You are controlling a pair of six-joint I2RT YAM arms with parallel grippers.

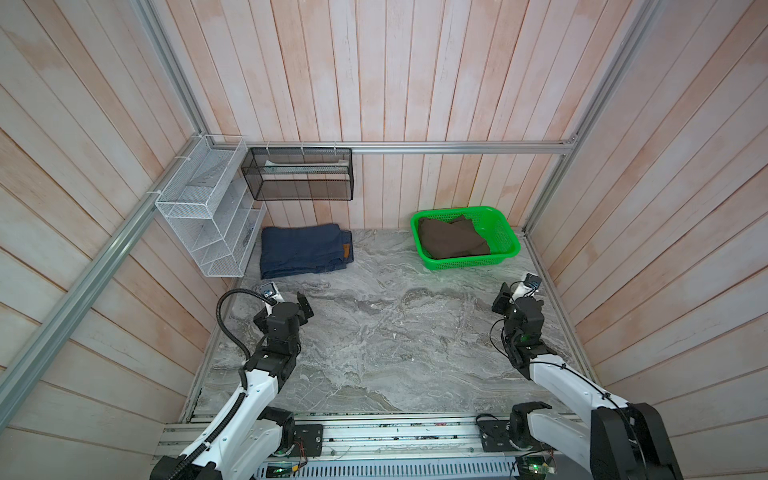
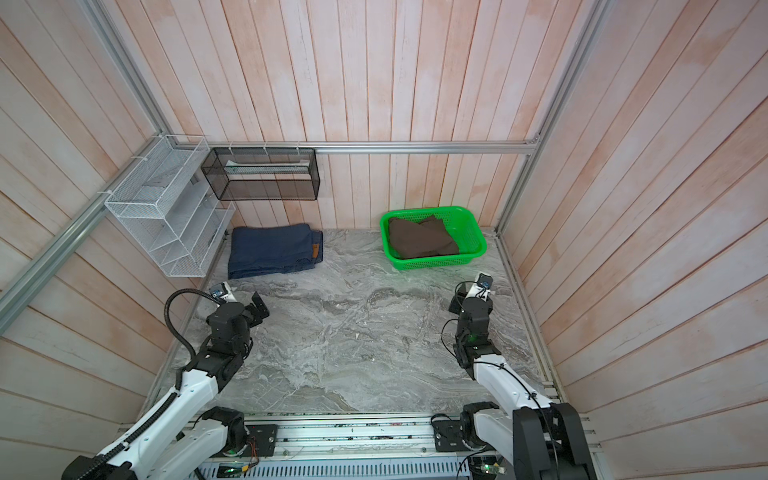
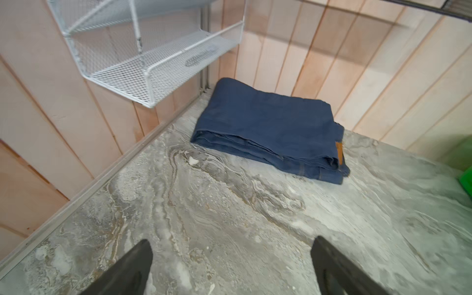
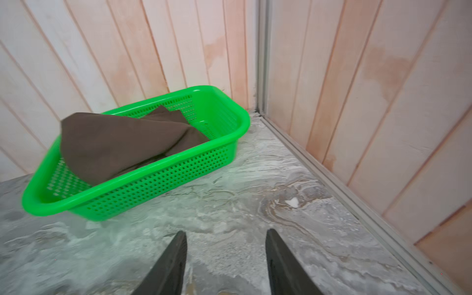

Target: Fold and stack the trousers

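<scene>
Spanning the cell beneath both arms, a grey marbled tabletop [image 1: 374, 332] is noted, bare between the two grippers. A white wire-mesh wall rack [image 1: 199, 216] is fixed ahead of the left gripper [image 3: 232, 240], above it and to its outer side. A bright green perforated plastic basket [image 4: 158, 189] is found just ahead of the right gripper [image 4: 227, 231]. The trousers [image 3: 268, 122], a dark navy denim pair, are seen folded into a flat bundle on the table ahead of the left gripper, near it but apart, under the rack. A dark brown cloth garment [image 4: 122, 143] is seen lying loose and unfolded in the basket.

The left gripper's jaws are spread wide, with nothing between them. The right gripper's jaws are parted more narrowly and are likewise empty.

The navy pair is judged finished, and fetching the next garment is judged to be the step in hand. The right gripper would need to be carried forward over the basket, lowered, and closed on a raised fold of brown cloth, clear of the rim.

A tan leather patch [image 3: 339, 153] is noted at the waistband. No writing can be read on it or elsewhere.
</scene>
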